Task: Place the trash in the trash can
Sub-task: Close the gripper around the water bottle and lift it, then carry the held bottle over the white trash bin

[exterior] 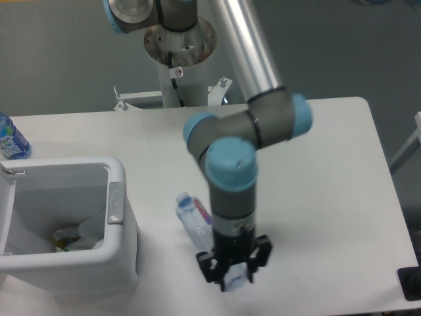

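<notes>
Trash is partly binned, I judge: pale crumpled scraps (77, 236) lie at the bottom of the can (117, 217) at left (I take one for the wrapper). Right of it, the bottle (195, 219) slants above the table (329, 171), cap toward the can, its far end between my gripper (235, 276) fingers, which look closed on it. That one is left to drop in. Its red-and-white label is unreadable.

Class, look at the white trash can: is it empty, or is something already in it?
Not empty. The trash can is open-topped, and a crumpled whitish wrapper lies on its grey floor. The bottle remains outside.
</notes>
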`<state>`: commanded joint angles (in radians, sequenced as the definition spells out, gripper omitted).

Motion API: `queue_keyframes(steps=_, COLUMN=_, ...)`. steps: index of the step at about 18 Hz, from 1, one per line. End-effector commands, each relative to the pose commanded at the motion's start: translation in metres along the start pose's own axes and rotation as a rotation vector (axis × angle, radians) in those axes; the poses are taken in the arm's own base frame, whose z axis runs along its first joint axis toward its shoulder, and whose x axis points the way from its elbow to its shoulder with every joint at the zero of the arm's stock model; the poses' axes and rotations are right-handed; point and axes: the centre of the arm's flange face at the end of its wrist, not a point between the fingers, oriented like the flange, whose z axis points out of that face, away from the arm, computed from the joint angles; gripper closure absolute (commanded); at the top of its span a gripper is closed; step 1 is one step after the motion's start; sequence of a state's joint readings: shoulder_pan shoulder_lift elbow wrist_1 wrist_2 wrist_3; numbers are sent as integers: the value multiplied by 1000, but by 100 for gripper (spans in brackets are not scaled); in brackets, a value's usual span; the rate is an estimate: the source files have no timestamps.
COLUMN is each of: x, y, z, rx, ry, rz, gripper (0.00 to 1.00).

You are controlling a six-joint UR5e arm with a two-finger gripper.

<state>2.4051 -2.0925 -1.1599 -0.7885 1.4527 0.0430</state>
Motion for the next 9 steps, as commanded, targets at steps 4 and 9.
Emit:
queue_keyframes(steps=4, x=6, y=-37, z=-74, rx=130, ry=34, rz=-42, gripper=50)
queue_keyframes(steps=9, x=68, y=-43, z=-131, rx=248, ry=90, rz=24, gripper=50)
